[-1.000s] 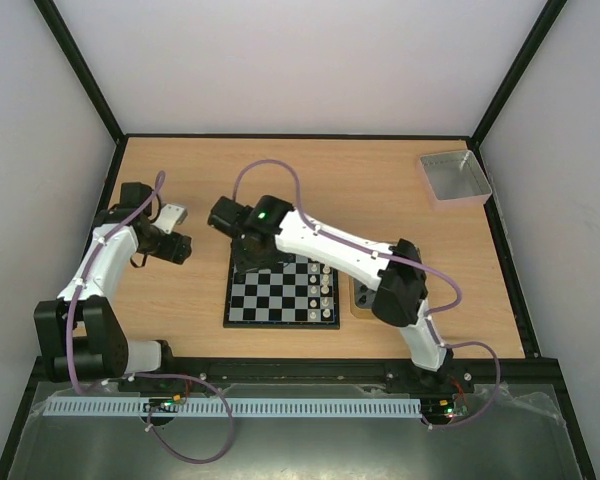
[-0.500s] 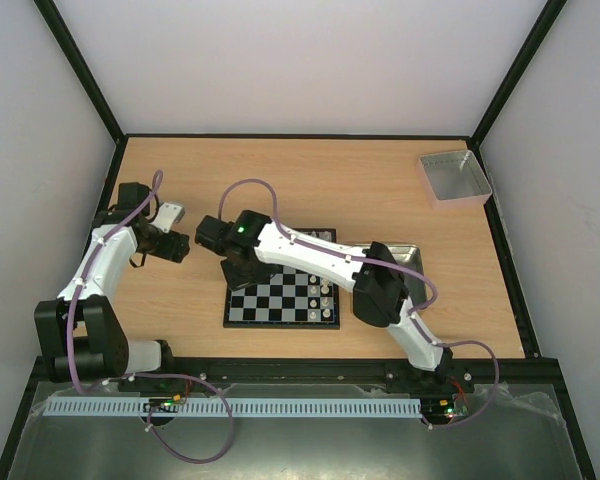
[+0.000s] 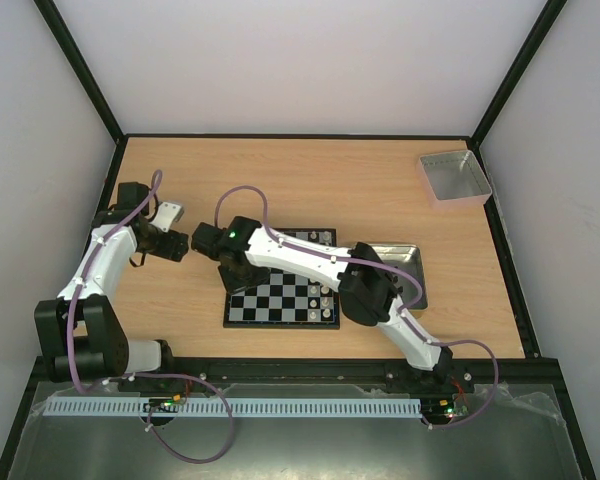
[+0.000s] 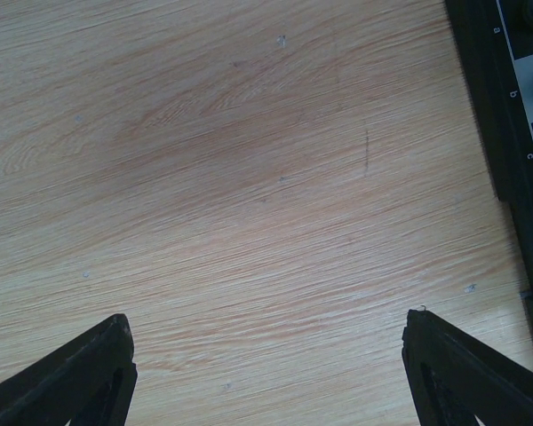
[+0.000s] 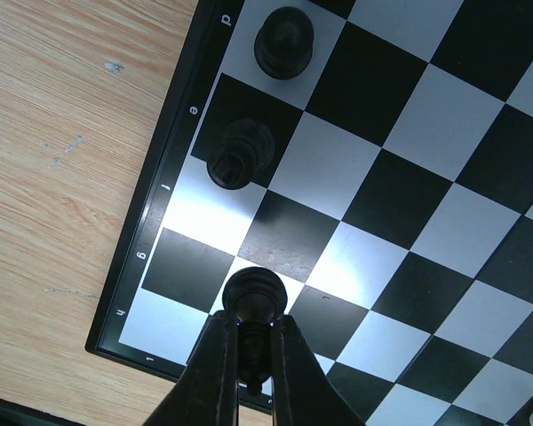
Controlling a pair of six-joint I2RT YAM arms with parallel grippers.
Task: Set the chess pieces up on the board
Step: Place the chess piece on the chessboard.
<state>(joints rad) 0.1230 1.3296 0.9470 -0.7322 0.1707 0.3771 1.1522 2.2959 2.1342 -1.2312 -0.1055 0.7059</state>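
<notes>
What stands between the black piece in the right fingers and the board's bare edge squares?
Nothing visible. The small black chess piece pinched in the right fingers is over a corner of the black-and-silver checked board; edge squares f, g, h are bare. Two more black pieces stand on d and e.

Left gripper (image 4: 266, 319) gapes above wood table (image 4: 249, 177); board (image 4: 490, 115) rim (lettered) at right.

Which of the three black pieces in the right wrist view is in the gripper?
The lowest black piece, pinched in the right gripper; the d-row piece and e-row piece stand free on the board.
</notes>
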